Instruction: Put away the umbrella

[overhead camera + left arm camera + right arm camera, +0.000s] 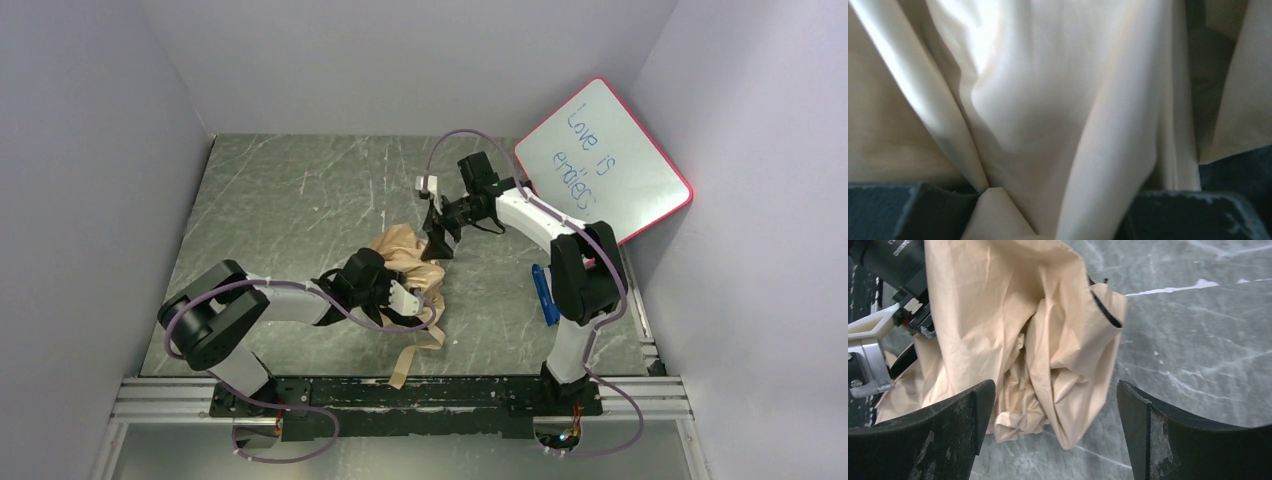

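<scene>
Tote bag, soft cloth type. Bag collapsed and loose, bunched into a soft, crumpled heap of tan-beige fabric with deep folds and fine creases. A thin black edge [1105, 310] shows along one upper fold. It lies on the grey marbled table [300, 200], about mid-surface. A flat tan strap [408, 362] trails from the heap toward the near edge.

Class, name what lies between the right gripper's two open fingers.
The right wrist view shows crumpled tan fabric of the tote bag between the fingers of the right gripper; grey table and part of the left gripper fill the rest.
</scene>
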{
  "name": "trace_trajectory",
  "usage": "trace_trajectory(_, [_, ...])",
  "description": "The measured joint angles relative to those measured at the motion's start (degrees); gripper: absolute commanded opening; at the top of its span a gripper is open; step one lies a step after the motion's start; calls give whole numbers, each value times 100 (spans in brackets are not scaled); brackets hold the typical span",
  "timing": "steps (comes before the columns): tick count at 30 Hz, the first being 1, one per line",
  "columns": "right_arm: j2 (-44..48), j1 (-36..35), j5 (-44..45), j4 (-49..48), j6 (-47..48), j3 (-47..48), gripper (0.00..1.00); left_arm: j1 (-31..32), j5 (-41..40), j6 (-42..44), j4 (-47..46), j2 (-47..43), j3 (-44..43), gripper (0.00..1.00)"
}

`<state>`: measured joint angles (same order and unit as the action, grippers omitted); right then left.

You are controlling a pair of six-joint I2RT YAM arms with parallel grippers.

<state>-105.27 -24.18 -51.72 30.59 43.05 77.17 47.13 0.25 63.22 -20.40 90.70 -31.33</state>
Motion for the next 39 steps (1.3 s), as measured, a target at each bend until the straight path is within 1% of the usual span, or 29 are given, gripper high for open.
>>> trace_trajectory(2, [-66, -46, -48, 267, 236, 42, 97, 48, -81, 46, -79, 48, 0, 5])
trace_trajectory(7, [-212, -286, 44, 479, 455, 48, 100, 127, -229, 111, -170, 87, 20, 5])
trace_trajectory(13, [-551, -557, 496, 614, 507, 96, 100, 190, -367, 157, -256, 98, 66, 5])
trace_trajectory(18, [-708, -678, 848, 651, 468, 96, 100, 240, -459, 175, -273, 118, 66, 8])
trace_trajectory(22, [-715, -796, 1099, 647, 444, 81, 100, 282, -560, 170, -295, 144, 66, 16])
trace_trajectory(28, [-715, -940, 1311, 398, 348, -168, 98, 345, -704, 162, -299, 151, 68, 32])
trace_trajectory(32, [-686, -990, 1373, 72, 203, -417, 94, 372, -807, 120, -299, 151, 81, 44])
trace_trajectory(36, [-643, -1036, 1434, -216, 90, -634, 86, 374, -876, 20, -243, 72, 81, 53])
trace_trajectory(37, [-625, -1045, 1462, -275, 83, -669, 85, 376, -892, -31, -195, 20, 81, 63])
trace_trajectory(38, [-599, -1054, 1493, -343, 68, -721, 82, 378, -907, -76, -125, -33, 81, 69])
trace_trajectory(39, [-575, -1058, 1480, -393, 66, -763, 78, 389, -951, -105, -44, -101, 83, 72])
